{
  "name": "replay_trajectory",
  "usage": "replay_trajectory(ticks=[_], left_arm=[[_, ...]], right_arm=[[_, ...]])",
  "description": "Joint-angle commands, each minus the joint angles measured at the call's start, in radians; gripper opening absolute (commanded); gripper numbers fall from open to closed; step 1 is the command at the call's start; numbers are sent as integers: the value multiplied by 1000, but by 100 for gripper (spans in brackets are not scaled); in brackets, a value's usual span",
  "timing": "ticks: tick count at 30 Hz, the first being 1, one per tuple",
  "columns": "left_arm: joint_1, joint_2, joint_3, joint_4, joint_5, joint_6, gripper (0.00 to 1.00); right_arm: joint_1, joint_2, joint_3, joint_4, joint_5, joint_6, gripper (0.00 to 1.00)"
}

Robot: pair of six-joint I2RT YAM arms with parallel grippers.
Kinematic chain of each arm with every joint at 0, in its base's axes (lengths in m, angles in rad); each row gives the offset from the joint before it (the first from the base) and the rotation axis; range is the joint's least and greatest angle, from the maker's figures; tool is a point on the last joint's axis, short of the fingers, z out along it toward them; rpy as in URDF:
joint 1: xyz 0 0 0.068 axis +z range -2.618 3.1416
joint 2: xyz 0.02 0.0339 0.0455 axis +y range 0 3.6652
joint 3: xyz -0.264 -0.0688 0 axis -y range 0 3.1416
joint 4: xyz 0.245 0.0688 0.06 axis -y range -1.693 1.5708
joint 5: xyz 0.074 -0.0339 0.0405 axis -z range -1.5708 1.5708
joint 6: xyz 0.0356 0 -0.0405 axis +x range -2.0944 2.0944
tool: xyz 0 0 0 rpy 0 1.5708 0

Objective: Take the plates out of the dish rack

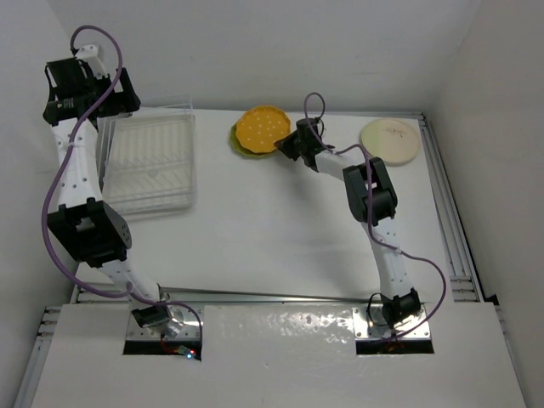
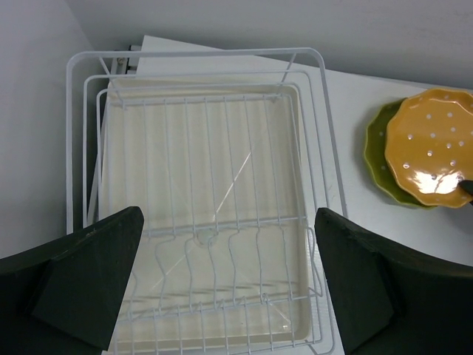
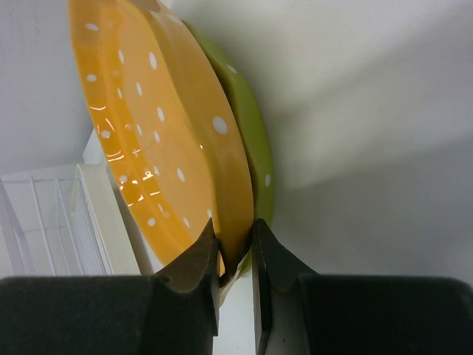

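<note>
My right fingers (image 3: 211, 255) are clenched on the rim of the orange-yellow dotted plate (image 3: 148, 126), one finger above the edge and one below it, with the rim pinched between them. That plate lies over the lime green plate (image 3: 250, 129), whose rim with pale dots shows just behind and under it. I cannot tell whether the orange one rests fully on the green one or is slightly raised at my side. In the top view the pair sits on the white surface (image 1: 280, 229) near its far edge, just right of the dish rack (image 1: 149, 166) but not touching it, the orange plate shifted a little to the right so that a green crescent shows on the left. The plain cream plate (image 1: 390, 142) lies flat by itself farther right, well apart from the pair and near the far right corner. My left fingers (image 2: 96, 281) are released and spread wide, grasping nothing, and hang above the rack, looking down on its white wire rim and ridged slots. The rack stands at the far left of the surface, close to the left wall.
</note>
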Motion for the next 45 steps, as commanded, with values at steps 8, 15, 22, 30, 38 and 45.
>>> replay_trajectory(ticks=[8,15,22,30,38,45], left_arm=[[3,-30,-14,24,5,19,100],[2,-24,-25,32,19,11,100],[2,-30,-28,26,16,20,100],[5,-25,-32,26,16,19,100],[6,-25,-32,23,15,20,100],[6,-27,-29,24,10,25,100]], right_arm=[[43,-156,26,208,-14,19,0],[60,-103,121,185,-8,52,0],[83,-40,206,136,66,79,0],[86,-23,203,110,73,98,0],[88,-41,157,90,89,99,0],[88,-30,154,68,90,108,6]])
